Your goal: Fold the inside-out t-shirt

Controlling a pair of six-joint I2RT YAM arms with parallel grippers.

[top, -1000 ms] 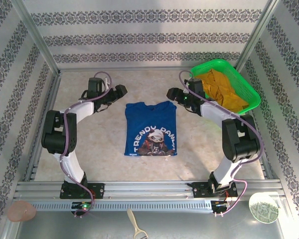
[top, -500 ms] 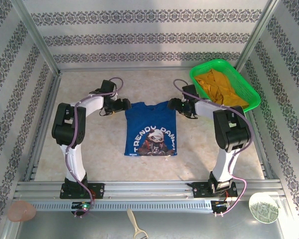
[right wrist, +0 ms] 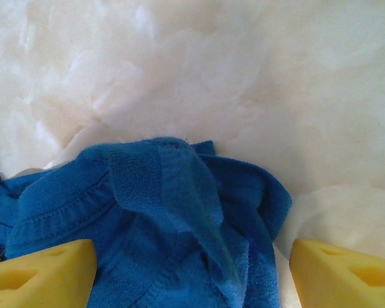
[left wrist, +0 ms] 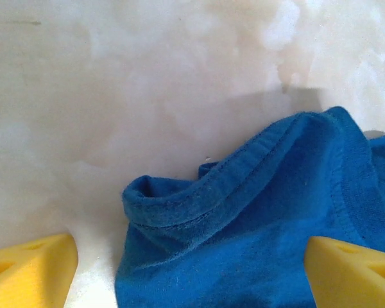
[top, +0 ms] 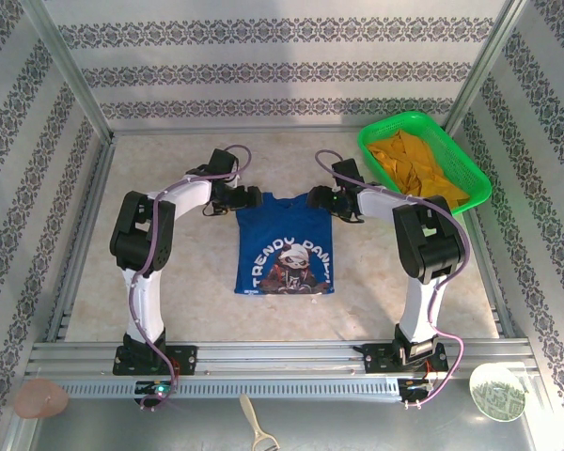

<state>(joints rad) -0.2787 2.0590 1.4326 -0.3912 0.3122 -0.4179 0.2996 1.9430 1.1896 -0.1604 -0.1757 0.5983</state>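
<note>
**Wide open at both shoulders**

Top view: the blue t-shirt (top: 285, 242) lies flat in the middle of the table (top: 367, 272), print up. The left pincer (top: 252, 197) sits at its far-left shoulder and the right pincer (top: 317, 199) at its far-right shoulder. A green basket (top: 475, 195) holding an orange-yellow garment (top: 418, 164) stands to the t-shirt's far right.

Left wrist: the left pincer (left wrist: 192, 276) is released, with bunched shoulder cloth between its 2 yellow fingertips (left wrist: 29, 269).

Right wrist: the right pincer (right wrist: 192, 276) is released too, straddling a crumpled fold.
</note>
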